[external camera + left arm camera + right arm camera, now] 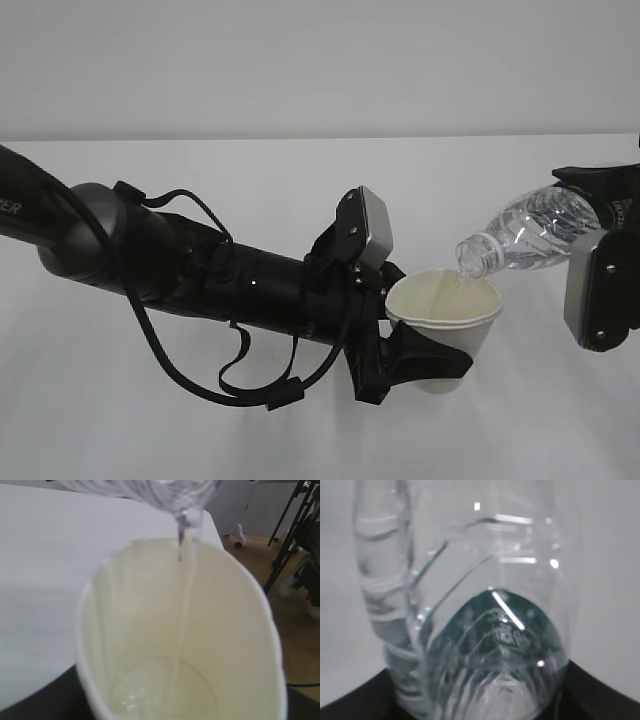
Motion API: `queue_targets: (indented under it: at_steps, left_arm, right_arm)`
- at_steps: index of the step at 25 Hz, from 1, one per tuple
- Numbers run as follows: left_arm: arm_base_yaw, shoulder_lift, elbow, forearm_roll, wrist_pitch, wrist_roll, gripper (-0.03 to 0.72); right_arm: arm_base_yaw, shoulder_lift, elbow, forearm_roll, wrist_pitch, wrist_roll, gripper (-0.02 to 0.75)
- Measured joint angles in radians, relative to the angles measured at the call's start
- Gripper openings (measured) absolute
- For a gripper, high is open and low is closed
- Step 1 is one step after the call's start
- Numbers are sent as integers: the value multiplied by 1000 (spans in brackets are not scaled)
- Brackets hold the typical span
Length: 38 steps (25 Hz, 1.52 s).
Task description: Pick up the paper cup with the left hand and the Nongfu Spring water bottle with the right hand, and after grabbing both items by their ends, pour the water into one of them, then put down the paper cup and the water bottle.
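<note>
My left gripper (425, 360) is shut on the lower part of the white paper cup (445, 318), holding it upright above the table. The Nongfu Spring water bottle (525, 232) lies tilted, its open mouth down over the cup's rim, its green-labelled base end held in my right gripper (598, 228). In the left wrist view a thin stream of water (187, 585) falls from the bottle neck (175, 495) into the cup (240, 630), and a little water (160, 695) lies on the bottom. The bottle (480, 580) fills the right wrist view, and a black finger (355, 705) shows beside it.
The white table (150, 440) runs under both arms, and my left arm's black cables (250, 385) hang low over it. Past the table's far edge (215, 525), the left wrist view shows a brown floor with black stand legs (290, 535).
</note>
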Motion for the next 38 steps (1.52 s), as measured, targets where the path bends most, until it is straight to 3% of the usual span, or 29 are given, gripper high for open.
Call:
queue_targets:
  at_steps: [38]
  left_arm:
    - [0, 0, 0, 0, 0, 0, 435]
  right_arm:
    - [0, 0, -5, -2, 0, -14, 438]
